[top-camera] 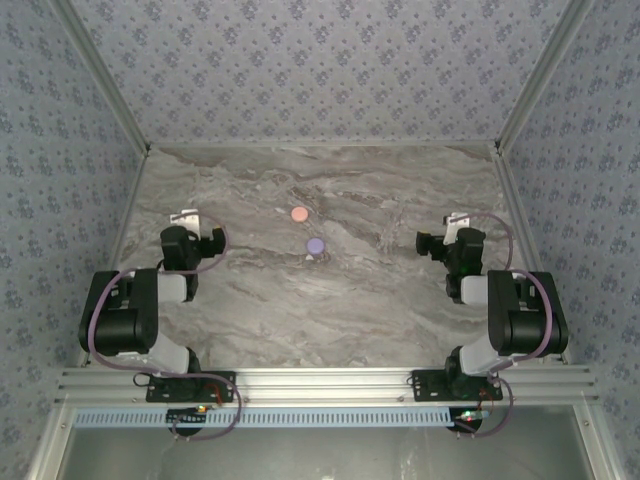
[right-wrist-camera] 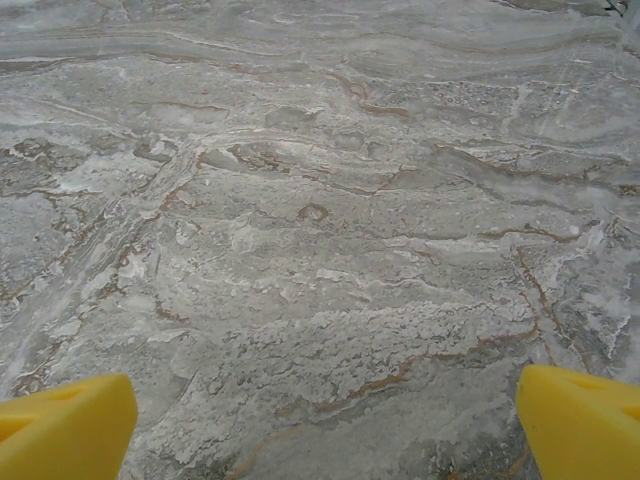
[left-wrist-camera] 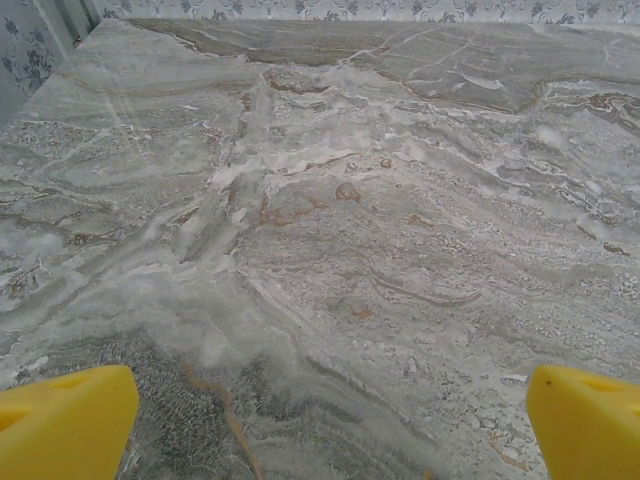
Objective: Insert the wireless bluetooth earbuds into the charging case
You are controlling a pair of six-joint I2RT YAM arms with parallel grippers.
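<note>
We see both arms folded back on themselves: the left arm [top-camera: 130, 310] sits at the left edge of the table [top-camera: 330, 300] and the right arm [top-camera: 515, 310] at the right edge, each elbow drawn toward its base and each wrist reaching a little forward and inward. In the wrist views the left claw [left-wrist-camera: 325, 430] and the right claw [right-wrist-camera: 325, 425] hang low over bare marble. Their yellow fingertips [left-wrist-camera: 65, 420] [right-wrist-camera: 580, 420] stand far apart at the bottom corners with nothing between them, so both claws are open and empty. The fingertips are cut off by the frame edge, and from above the fingers themselves are too dark and small for us to make out. At mid-table, between the two arms and well apart from either claw, lie the pink case [top-camera: 298, 213] and, nearer to us and slightly right, the purple case [top-camera: 315, 245]. A tiny pale speck that we take for an earbud [top-camera: 311, 257] lies just at the purple case's near edge; whether it touches the case, we cannot tell.
</note>
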